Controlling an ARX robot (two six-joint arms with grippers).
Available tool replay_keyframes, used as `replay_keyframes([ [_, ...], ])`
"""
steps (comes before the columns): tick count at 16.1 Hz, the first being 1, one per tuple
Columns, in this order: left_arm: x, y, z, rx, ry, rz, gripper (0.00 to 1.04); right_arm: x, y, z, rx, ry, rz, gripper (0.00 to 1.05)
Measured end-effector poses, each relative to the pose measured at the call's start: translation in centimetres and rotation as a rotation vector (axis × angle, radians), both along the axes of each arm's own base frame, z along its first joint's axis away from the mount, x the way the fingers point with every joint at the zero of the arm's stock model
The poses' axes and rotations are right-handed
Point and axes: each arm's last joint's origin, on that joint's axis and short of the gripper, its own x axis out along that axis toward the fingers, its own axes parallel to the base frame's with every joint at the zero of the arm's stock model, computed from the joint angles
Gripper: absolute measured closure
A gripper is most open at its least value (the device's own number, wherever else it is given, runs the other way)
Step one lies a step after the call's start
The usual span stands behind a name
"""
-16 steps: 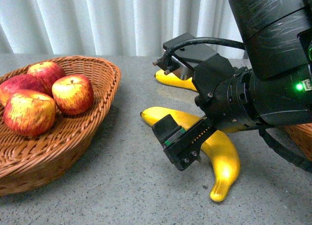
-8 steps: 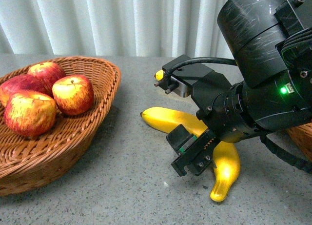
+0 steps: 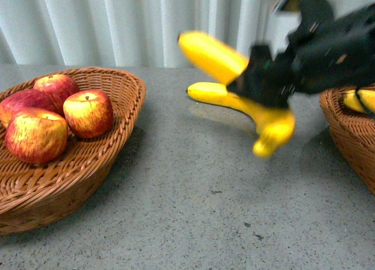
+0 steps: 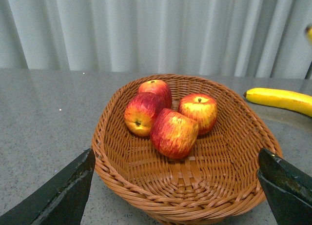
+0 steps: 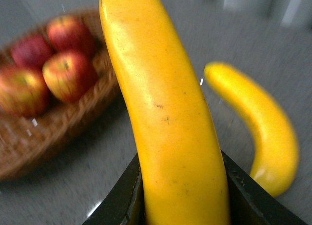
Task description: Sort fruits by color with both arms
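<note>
My right gripper (image 3: 266, 82), blurred in the front view, is shut on a yellow banana (image 3: 214, 56) and holds it in the air above the table; the right wrist view shows the banana (image 5: 165, 112) clamped between the jaws of the gripper (image 5: 183, 186). A second banana (image 3: 211, 93) lies on the table behind it and shows in the right wrist view (image 5: 263, 122) and the left wrist view (image 4: 278, 98). Several red apples (image 3: 88, 112) sit in the left wicker basket (image 3: 117, 147). My left gripper (image 4: 175, 161) is open and empty, in front of that basket (image 4: 185, 191) and its apples (image 4: 173, 132).
A second wicker basket (image 3: 345, 129) stands at the right edge with bananas (image 3: 360, 100) in it. White curtains hang behind the grey table (image 3: 193, 211).
My right gripper has closed on the near banana and lifted it up and to the right, off the table. The apples and the far banana have not moved.
</note>
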Motion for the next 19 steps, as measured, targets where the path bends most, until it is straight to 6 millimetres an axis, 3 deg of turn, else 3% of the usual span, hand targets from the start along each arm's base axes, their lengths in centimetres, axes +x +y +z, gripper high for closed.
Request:
replay_keyframes([
  [2, 0.0, 0.0, 0.0, 0.0, 0.0, 0.0, 0.07, 0.1, -4.2, 4.2, 0.167, -0.075, -0.075, 0.7],
  [3, 0.0, 0.0, 0.0, 0.0, 0.0, 0.0, 0.07, 0.1, -6.7, 5.0, 0.177, -0.078, -0.142, 0.7],
  [7, 0.0, 0.0, 0.0, 0.0, 0.0, 0.0, 0.07, 0.0, -15.9, 3.2, 0.004, -0.052, -0.399, 0.7],
  [9, 0.0, 0.0, 0.0, 0.0, 0.0, 0.0, 0.07, -1.6, -19.7, 1.9, -0.105, -0.034, -0.473, 0.7],
  [10, 0.0, 0.0, 0.0, 0.0, 0.0, 0.0, 0.07, -2.7, -20.7, 0.7, -0.143, -0.012, -0.484, 0.7],
  [14, 0.0, 0.0, 0.0, 0.0, 0.0, 0.0, 0.07, -7.0, -22.0, -1.4, -0.223, 0.05, -0.43, 0.71],
  [16, 0.0, 0.0, 0.0, 0.0, 0.0, 0.0, 0.07, -7.9, -21.7, -1.4, -0.239, 0.053, -0.4, 0.48],
  [18, 0.0, 0.0, 0.0, 0.0, 0.0, 0.0, 0.07, -8.1, -20.4, 0.2, -0.233, -0.004, -0.366, 0.24],
  [19, 0.0, 0.0, 0.0, 0.0, 0.0, 0.0, 0.07, -6.2, -17.2, 3.6, -0.198, -0.138, -0.301, 0.06],
])
